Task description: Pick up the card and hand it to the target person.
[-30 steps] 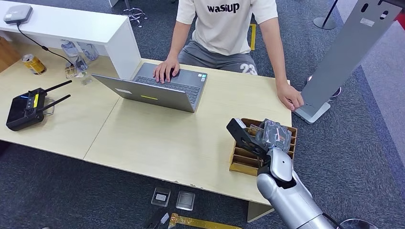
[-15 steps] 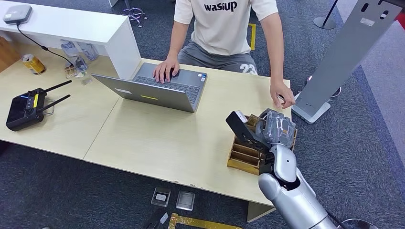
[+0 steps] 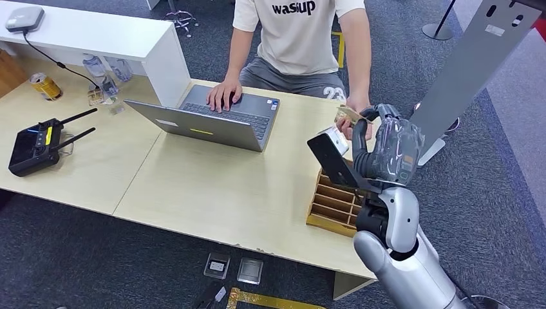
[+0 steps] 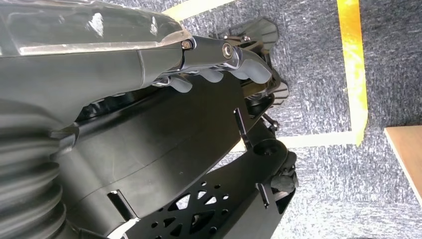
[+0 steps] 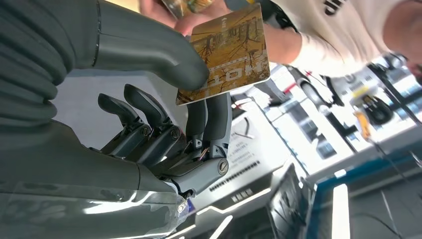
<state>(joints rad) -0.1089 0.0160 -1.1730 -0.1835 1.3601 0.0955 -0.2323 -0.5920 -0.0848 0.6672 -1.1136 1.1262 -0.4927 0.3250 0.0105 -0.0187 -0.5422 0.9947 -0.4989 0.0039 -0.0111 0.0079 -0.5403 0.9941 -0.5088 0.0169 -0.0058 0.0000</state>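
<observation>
Card (image 5: 226, 52), brown and gold with printed lettering, is pinched between the thick grey thumb and the darker fingers (image 5: 215, 117) of the right hand (image 3: 391, 145); the other fingers are curled in below it. In the head view the card (image 3: 348, 114) stands out past the fingertips, raised above the far right corner of the table (image 3: 225, 193), and the person's hand (image 3: 360, 122) is right at it, touching or all but touching its far edge. In the right wrist view the person's fingers show just beyond the card's upper edge.

Below the right hand, on the table's right end, sits a wooden slotted card holder (image 3: 335, 203) with several compartments. The silver right arm (image 3: 402, 257) rises from beyond the table's near edge and partly covers the holder.

The person (image 3: 302, 38), in a pale T-shirt, sits at the table's far side with the other hand resting on the keyboard of an open grey laptop (image 3: 209, 119) near the table's middle. At the table's left end lie a black remote controller with two antennas (image 3: 38, 145) and a drink can (image 3: 45, 85).

The left hand (image 4: 149, 64) hangs over grey carpet with yellow tape lines; its fingers (image 4: 244, 64) are bent inward, and whether they are closed cannot be told.
</observation>
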